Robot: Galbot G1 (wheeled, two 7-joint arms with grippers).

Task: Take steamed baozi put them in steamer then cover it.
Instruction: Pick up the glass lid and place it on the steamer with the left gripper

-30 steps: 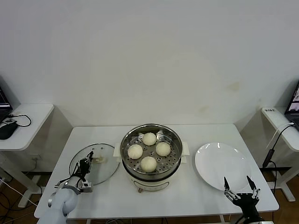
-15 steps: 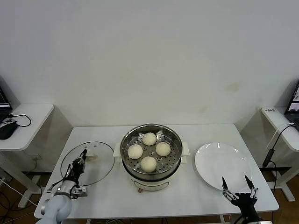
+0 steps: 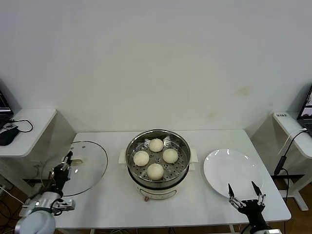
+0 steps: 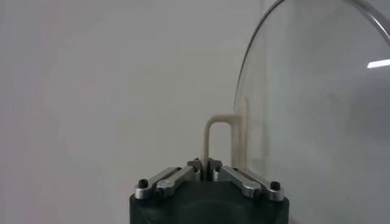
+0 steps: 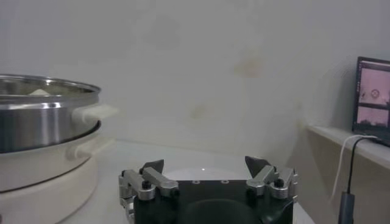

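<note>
Gripping cover (image 3: 78, 166) handle w/ left gripper (image 3: 65, 165), 4 baozi (image 3: 155, 157) in steamer (image 3: 157, 161)

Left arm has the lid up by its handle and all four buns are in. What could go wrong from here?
1. The left gripper pinches only the thin handle of the cover, which is tilted; the glass could swing or slip.
2. The cover hangs out past the table's left edge, so a drop might miss the table.
3. The baozi sit near the rim of the steamer; a crooked landing could catch the rim or press a bun.
</note>
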